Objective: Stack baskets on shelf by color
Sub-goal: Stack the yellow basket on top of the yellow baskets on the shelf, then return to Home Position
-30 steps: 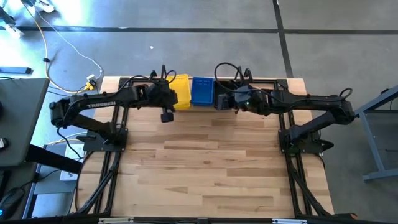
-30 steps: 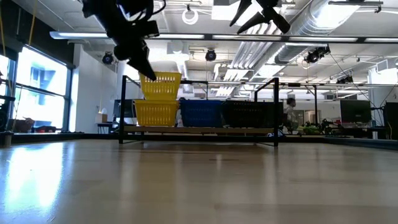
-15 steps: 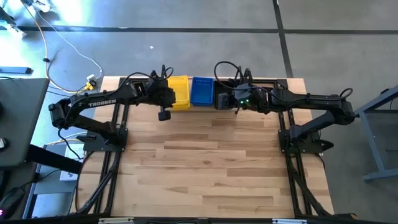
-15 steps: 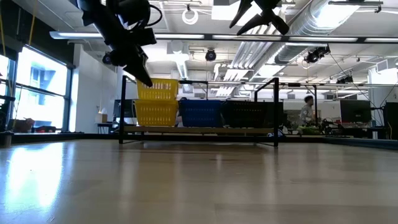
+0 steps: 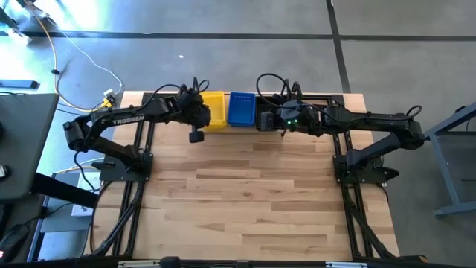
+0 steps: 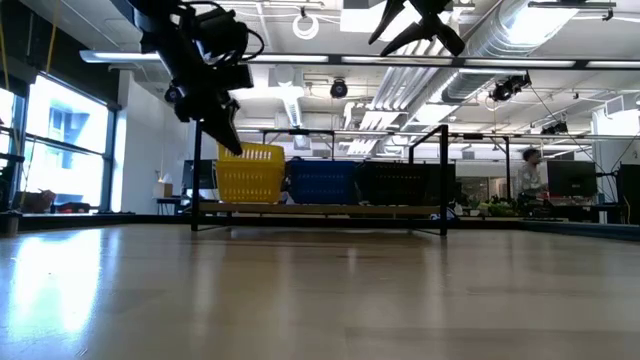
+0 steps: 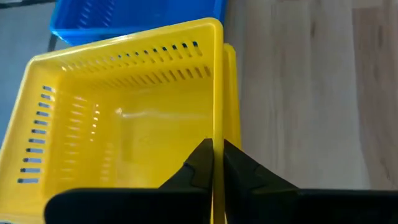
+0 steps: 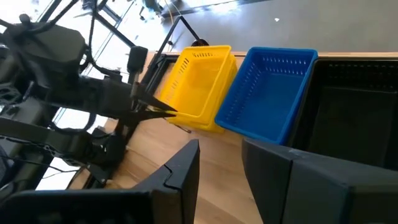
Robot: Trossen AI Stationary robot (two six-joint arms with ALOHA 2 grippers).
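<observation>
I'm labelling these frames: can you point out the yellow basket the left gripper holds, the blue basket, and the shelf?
yellow basket (image 7: 124,118), left wrist view, inside floor.
blue basket (image 5: 242,108), high view, its middle.
shelf (image 6: 330,209), low view, front edge of the plank.

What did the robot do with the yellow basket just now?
The left gripper, shut on the rim of the top yellow perforated plastic basket, lowered it until it nested into the yellow basket stack on the light-wood shelf. The blue basket, black basket and open right gripper stayed put.
</observation>
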